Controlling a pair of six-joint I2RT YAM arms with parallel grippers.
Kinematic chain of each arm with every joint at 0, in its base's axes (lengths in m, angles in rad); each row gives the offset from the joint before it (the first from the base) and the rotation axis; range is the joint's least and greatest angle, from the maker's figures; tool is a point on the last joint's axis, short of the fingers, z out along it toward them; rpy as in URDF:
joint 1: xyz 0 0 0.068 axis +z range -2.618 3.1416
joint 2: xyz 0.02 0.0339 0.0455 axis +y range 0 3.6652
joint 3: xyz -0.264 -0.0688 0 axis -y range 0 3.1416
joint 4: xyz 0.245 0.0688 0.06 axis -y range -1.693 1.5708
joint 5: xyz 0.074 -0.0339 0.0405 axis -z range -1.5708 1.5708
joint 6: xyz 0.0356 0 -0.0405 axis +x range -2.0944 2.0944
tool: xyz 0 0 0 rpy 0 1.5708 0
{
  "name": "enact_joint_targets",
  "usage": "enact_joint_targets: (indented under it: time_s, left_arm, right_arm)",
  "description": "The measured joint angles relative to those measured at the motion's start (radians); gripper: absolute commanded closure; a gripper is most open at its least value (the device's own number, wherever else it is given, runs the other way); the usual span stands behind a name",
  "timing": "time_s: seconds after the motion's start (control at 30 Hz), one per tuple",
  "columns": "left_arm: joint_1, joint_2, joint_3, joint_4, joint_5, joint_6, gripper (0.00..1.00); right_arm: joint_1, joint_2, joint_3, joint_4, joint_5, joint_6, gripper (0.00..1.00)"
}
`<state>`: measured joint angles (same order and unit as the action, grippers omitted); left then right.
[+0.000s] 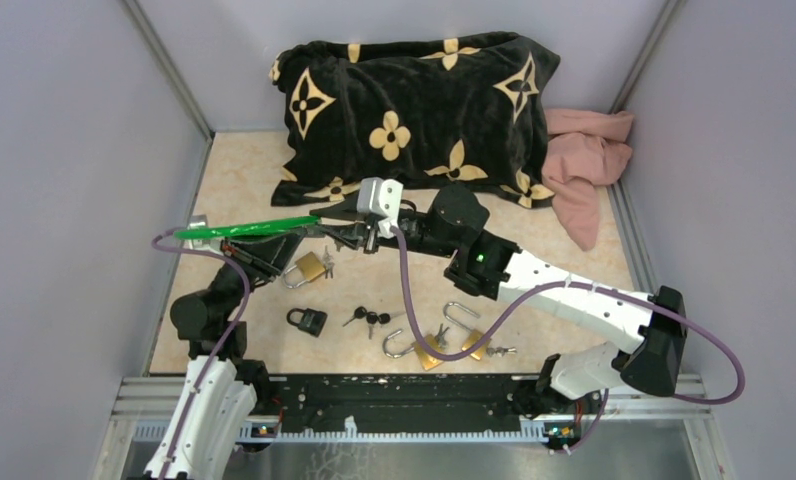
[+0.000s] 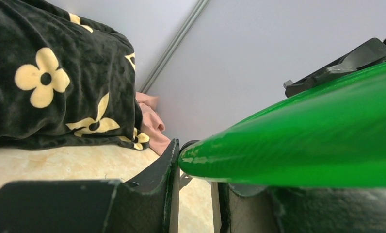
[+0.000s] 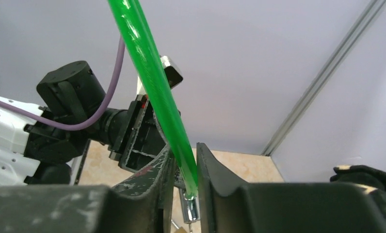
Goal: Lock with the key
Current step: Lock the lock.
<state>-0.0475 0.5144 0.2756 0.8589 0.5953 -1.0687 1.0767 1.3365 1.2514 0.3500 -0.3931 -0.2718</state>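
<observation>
While both arms meet over the left-centre of the worktop (image 1: 239, 175), the right gripper (image 3: 185, 156) has its jaws pinched on the tip of a green cable (image 3: 152, 73). A small metal end (image 3: 191, 212) pokes out below; key or not, can't tell. On the left gripper (image 2: 196, 199) the jaws are nearly together; gripping something or not, can't tell. The brass padlock (image 1: 310, 268) with its key bunch (image 1: 327, 262) lies just beside them. The black padlock (image 1: 307, 321) and loose keys (image 1: 369, 318) are nearer the front edge. Step, likely: joining the cable's ends. Next move needs the cable bent round into a ring.
</observation>
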Motion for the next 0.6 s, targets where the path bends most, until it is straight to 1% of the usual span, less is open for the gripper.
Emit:
enact_joint_targets:
  time_s: [0.03, 0.07, 0.2, 0.6]
  left_arm:
    - [0.0, 0.0, 0.0, -0.004, 0.0, 0.002, 1.0]
    - [0.0, 0.0, 0.0, -0.006, 0.0, 0.004, 1.0]
    - [0.0, -0.001, 0.0, -0.01, 0.003, 0.009, 1.0]
    - [0.0, -0.021, 0.0, -0.038, -0.01, 0.053, 1.0]
  right_arm:
    - [0.0, 0.0, 0.002, 0.005, -0.006, 0.008, 0.97]
    - [0.0, 0.002, 0.004, 0.006, -0.006, 0.01, 1.0]
    - [-0.007, 0.02, 0.03, 0.006, 0.0, 0.018, 1.0]
    - [-0.013, 0.024, 0.041, -0.002, -0.027, 0.04, 1.0]
